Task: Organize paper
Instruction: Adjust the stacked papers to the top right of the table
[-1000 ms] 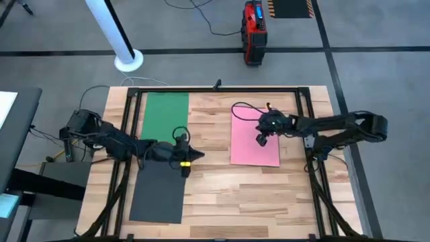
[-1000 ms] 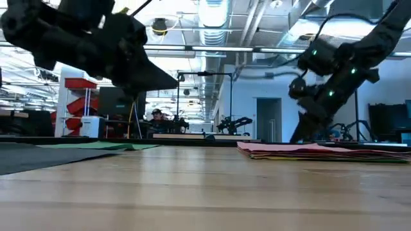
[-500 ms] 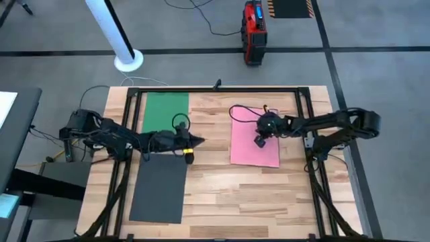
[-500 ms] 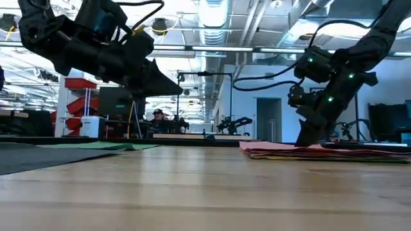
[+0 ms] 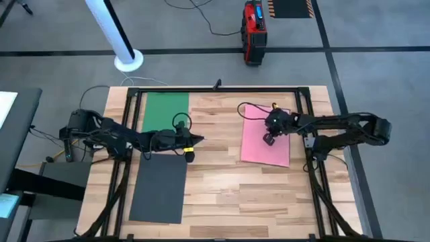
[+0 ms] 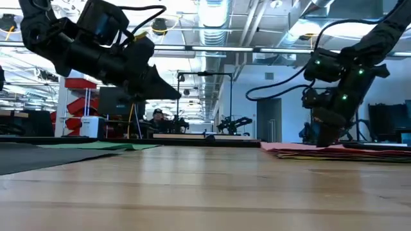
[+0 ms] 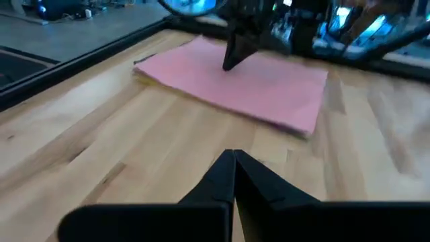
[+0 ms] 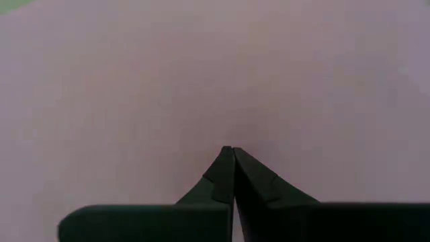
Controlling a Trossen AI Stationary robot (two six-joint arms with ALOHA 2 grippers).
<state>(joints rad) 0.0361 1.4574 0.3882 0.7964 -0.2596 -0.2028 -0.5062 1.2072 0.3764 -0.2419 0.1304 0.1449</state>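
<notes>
On the pink sheet (image 5: 265, 142), the right gripper (image 5: 269, 139) presses its closed tips, the left gripper (image 5: 191, 142) closed, well apart.

Three paper spots on table: one green sheet (image 5: 165, 111), one dark grey sheet (image 5: 159, 191), one pink-topped stack (image 5: 266, 136). Two arms.

Grey floor (image 5: 376, 27), white pillar (image 5: 111, 30)

high: looking straight down over the whole table (image 5: 222, 195) | low: sitting at tabletop level, facing the room | left wrist: looking across at the pink sheet (image 7: 242, 84), shared with high | right wrist: hovering close over pink
</notes>
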